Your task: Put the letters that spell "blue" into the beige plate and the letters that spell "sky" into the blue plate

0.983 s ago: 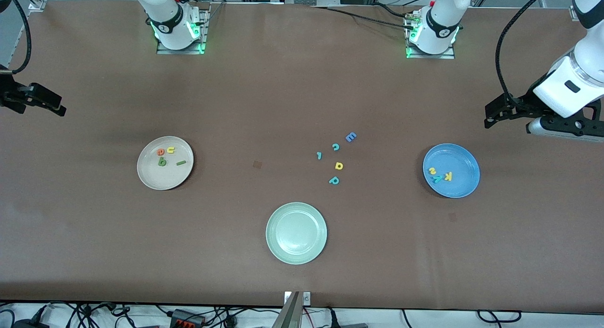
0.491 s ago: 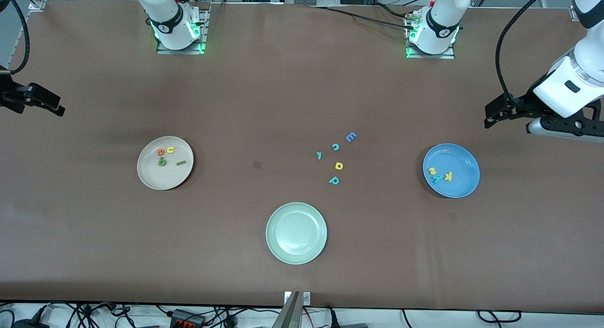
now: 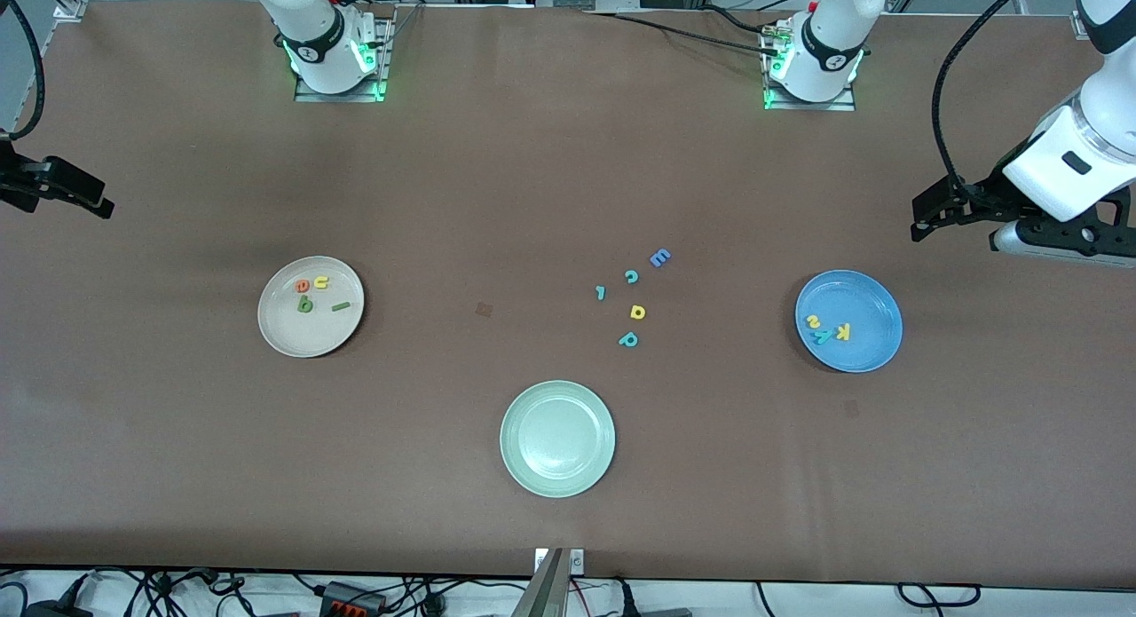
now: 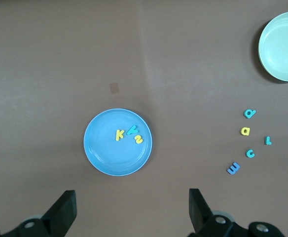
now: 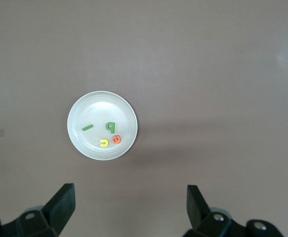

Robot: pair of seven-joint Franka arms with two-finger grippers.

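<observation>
The beige plate (image 3: 311, 307) toward the right arm's end of the counter (image 3: 497, 182) holds the letters that spell "blue" (image 3: 316, 294). The blue plate (image 3: 848, 320) toward the left arm's end holds the letters that spell "sky" (image 3: 828, 329). Left end effector (image 4: 129, 210) and right end effector (image 5: 129, 207) hang spread wide, holding nothing, each over bare counter beside its plate

A brown-covered table (image 3: 497, 182) fills the view, cables (image 3: 355, 595) along its near edge.
</observation>
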